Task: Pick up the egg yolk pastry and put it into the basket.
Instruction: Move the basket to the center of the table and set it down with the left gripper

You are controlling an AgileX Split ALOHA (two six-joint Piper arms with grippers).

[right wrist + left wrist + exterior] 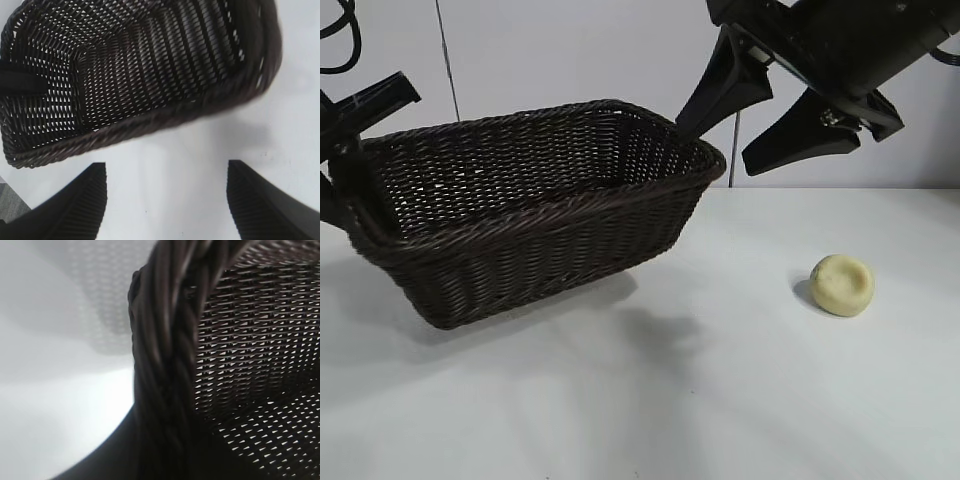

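The pale yellow egg yolk pastry lies on the white table at the right, apart from everything. The dark woven basket is at the left, tilted, with its right end off the table. My left gripper grips the basket's left end; in the left wrist view the braided rim fills the frame close up. My right gripper is open and empty, high up by the basket's right corner, up and to the left of the pastry. The right wrist view shows its gap over bare table, with the basket beyond. The pastry is out of that view.
The white table stretches in front of and between the basket and the pastry. A pale wall stands behind.
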